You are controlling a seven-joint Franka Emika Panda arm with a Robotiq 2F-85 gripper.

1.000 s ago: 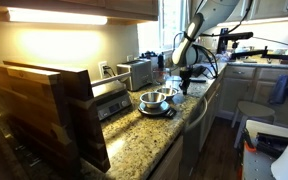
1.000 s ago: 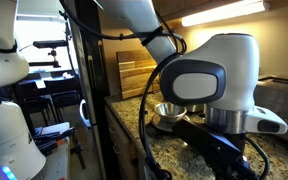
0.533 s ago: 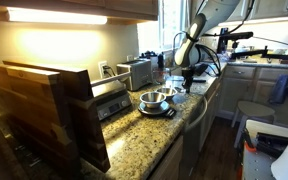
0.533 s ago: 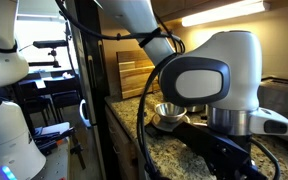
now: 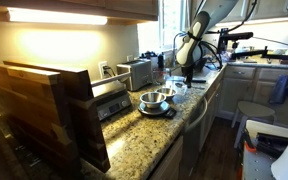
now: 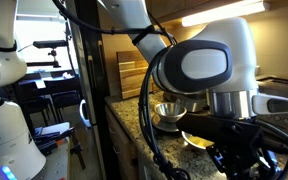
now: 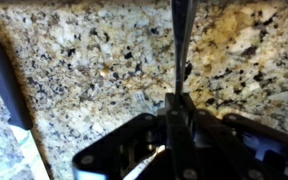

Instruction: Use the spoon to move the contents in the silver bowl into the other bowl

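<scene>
The silver bowl (image 5: 154, 98) stands on a low round base on the granite counter, shiny and round; it also shows in an exterior view (image 6: 167, 112) behind the arm. A yellowish dish (image 6: 196, 140) lies just in front of it, partly hidden by the wrist. My gripper (image 7: 179, 105) is shut on a thin dark spoon handle (image 7: 179, 40) that points straight away over bare granite. In an exterior view the gripper (image 5: 188, 78) hangs above the counter, to the right of the silver bowl and apart from it. The spoon's bowl end is out of view.
A boxy toaster (image 5: 136, 72) stands at the back of the counter. A wooden board rack (image 5: 44, 100) fills the near left. A black-handled knife (image 7: 4, 75) lies on the granite at the left of the wrist view. The counter edge runs along the right.
The arm has shifted a little to the right and up, away from the silver bowl, with the spoon still held. The bowl has not moved.
</scene>
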